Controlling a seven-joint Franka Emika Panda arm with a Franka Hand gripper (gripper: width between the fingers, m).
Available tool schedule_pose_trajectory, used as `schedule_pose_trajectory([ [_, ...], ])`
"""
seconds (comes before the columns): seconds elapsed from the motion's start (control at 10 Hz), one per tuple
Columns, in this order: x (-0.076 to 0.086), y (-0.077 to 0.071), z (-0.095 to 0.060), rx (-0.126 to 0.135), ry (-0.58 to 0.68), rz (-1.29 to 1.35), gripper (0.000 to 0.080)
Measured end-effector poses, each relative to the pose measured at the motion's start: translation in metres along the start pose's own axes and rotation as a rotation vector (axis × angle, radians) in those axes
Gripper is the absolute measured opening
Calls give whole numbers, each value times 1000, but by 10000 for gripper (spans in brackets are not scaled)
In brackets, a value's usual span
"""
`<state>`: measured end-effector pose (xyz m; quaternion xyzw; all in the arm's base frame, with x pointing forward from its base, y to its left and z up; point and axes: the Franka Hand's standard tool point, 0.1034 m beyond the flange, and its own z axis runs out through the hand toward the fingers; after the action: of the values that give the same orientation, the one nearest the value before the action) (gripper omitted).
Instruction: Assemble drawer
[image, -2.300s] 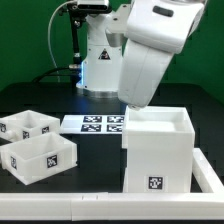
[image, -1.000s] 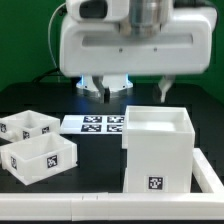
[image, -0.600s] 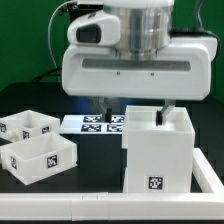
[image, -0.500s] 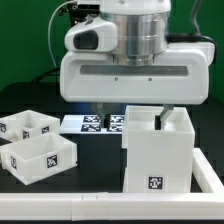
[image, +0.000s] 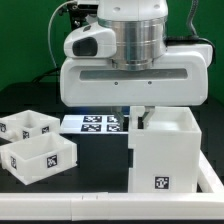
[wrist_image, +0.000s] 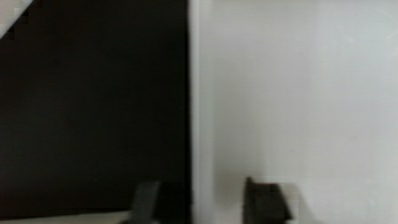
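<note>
My gripper (image: 141, 116) stands over the cube shell's (image: 165, 155) wall on the exterior view's left; my fingers are spread, the wall between them.

A black table (image: 100, 150) carries a white cube shell (image: 165, 160), one wall standing between the gripper's (image: 140, 120) jaws. The marker board (image: 95, 124) lies just beside the jaws. Two trays (image: 40, 160) sit well apart from them.

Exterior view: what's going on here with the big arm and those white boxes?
The Panda arm's gripper is down at the cube shell. Its jaws are apart and straddle the shell's wall on the exterior view's left side, seemingly not clamped on it. The rear tray and front tray sit untouched at the exterior view's left, apart from the shell.
</note>
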<state>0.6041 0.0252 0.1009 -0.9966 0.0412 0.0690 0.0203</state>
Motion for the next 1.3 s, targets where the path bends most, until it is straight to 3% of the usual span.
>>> schedule_pose_trajectory([
  [0.1, 1, -2, 0, 1, 5, -4, 34],
  [0.3, 3, -19, -2, -2, 34, -37, 34],
  [1.1, 5, -18, -1, 2, 37, -60, 34],
  [1.2, 4, -15, -4, 1, 30, -106, 139],
  [1.3, 4, -2, -21, 1, 21, -146, 274],
])
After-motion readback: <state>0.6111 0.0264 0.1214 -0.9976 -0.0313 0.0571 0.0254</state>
